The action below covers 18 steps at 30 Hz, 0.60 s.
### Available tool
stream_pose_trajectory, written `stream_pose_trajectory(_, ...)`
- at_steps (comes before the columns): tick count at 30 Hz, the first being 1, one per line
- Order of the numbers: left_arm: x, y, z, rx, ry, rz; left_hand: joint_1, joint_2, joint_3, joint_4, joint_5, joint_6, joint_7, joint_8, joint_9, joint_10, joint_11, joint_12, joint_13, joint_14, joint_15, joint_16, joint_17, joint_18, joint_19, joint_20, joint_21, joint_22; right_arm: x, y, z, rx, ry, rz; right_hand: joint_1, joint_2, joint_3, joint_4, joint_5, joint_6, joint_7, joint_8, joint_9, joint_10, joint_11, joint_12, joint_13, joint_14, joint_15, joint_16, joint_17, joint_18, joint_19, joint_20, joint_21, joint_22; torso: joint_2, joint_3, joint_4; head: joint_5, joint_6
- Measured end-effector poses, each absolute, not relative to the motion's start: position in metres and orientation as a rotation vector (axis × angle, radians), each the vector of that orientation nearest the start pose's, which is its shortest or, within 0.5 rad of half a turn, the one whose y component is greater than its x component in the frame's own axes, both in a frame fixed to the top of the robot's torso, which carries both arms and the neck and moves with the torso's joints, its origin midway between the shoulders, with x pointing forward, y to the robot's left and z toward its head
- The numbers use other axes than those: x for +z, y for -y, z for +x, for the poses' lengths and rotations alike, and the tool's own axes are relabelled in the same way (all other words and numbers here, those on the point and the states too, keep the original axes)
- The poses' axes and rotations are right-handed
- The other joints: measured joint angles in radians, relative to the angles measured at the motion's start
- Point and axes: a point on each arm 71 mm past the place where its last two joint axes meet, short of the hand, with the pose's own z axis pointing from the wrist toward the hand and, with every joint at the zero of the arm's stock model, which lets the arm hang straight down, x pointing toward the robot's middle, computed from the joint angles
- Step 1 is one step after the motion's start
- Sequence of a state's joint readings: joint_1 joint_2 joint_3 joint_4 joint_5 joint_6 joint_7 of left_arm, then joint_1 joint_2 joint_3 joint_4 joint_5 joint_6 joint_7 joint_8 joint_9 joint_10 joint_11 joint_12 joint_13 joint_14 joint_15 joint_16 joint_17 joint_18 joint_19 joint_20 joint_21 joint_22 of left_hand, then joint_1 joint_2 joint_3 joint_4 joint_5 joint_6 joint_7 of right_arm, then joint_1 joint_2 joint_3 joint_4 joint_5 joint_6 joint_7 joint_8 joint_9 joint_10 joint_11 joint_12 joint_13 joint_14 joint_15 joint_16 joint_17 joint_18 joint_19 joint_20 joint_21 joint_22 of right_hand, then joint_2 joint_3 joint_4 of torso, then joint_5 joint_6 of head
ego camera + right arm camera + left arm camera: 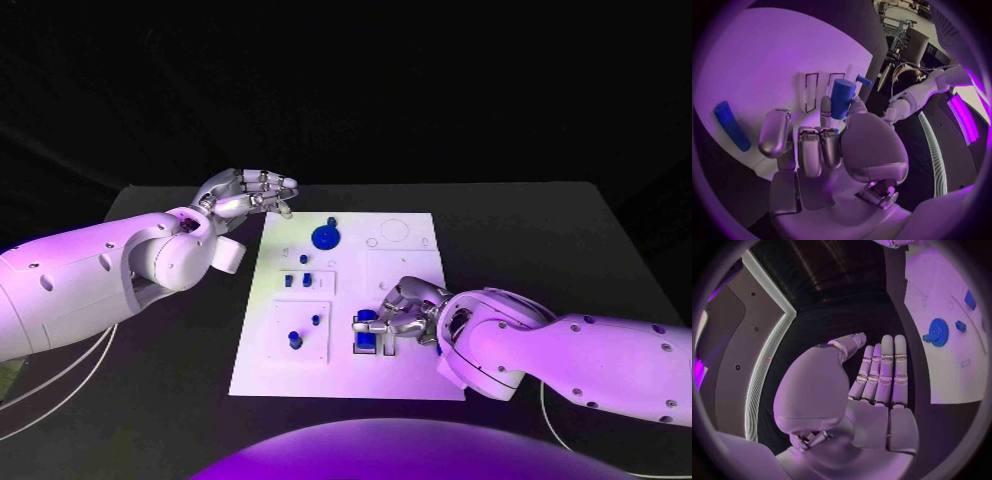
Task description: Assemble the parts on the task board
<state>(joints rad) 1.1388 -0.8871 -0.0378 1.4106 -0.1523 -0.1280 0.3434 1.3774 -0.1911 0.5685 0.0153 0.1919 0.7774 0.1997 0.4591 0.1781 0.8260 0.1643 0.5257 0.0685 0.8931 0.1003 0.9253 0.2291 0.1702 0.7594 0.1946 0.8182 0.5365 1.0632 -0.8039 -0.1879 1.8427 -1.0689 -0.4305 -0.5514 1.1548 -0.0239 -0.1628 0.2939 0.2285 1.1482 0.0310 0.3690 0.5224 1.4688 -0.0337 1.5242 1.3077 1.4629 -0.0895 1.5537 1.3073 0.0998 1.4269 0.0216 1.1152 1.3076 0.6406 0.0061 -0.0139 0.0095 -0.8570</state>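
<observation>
One blue peg (842,98) in right hand (405,312).

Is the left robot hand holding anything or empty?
Empty: the left robot hand shows a bare palm with straight fingers, hovering off the white board's far corner.

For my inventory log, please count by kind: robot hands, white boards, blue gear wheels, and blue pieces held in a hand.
Hands: 2, the left hand and the right hand
White board: 1
Blue gear wheel: 1
Held blue piece: 1, a cylinder in the right hand
Total: 5
</observation>
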Motion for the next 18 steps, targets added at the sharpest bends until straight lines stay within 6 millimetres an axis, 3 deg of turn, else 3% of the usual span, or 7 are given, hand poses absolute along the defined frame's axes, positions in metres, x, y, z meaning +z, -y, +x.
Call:
stream_pose_trajectory(6,-0.2154,-0.2554,0.4915,-1.483,-1.577,-1.027,0.0,0.0,0.0,0.0,0.0,0.0,0.0,0.0,0.0,0.0,0.0,0.0,0.0,0.0,0.0,0.0,0.0,0.0,0.0,0.0,0.0,0.0,-0.279,0.1268,0.3581,0.677,-2.213,0.371,-0.03,-0.03,0.0,0.0,0.0,0.006,-0.006,0.006,0.001,0.0,0.0,-0.005,0.0,0.0,0.0,0.0,0.0,0.0,0.0,0.0,-0.004,0.0,0.0,0.0,-0.0001,0.001,-0.001)
stream_pose_trajectory(12,-0.2155,-0.2555,0.4915,-1.482,-1.579,-1.028,0.0,0.0,0.0,0.0,0.0,0.0,0.0,0.0,-0.002,0.0,0.0,0.0,0.0,0.003,-0.003,-0.005,-0.001,0.0,0.0,0.0,-0.004,-0.002,-0.2793,0.1263,0.3576,0.675,-2.221,0.345,-0.085,-0.085,0.045,0.003,0.006,-0.002,0.001,0.014,0.003,0.0,0.0,-0.02,0.0,0.0,0.0,0.0,0.001,0.0,0.0,0.0,-0.016,0.0,0.0,0.0,-0.0001,0.001,-0.002)
stream_pose_trajectory(18,-0.2155,-0.2556,0.4914,-1.482,-1.579,-1.027,0.0,0.0,0.0,0.0,0.0,0.0,0.0,0.0,-0.002,0.0,0.0,0.0,0.0,0.002,-0.002,-0.005,-0.001,0.0,0.0,0.0,-0.004,-0.002,-0.2792,0.1263,0.3577,0.672,-2.222,0.326,-0.125,-0.104,0.032,0.004,0.006,-0.009,0.004,0.014,0.003,0.0,0.0,-0.032,0.0,0.0,0.0,0.0,0.001,0.0,-0.004,0.004,-0.026,0.0,0.0,0.0,-0.0001,0.001,-0.001)
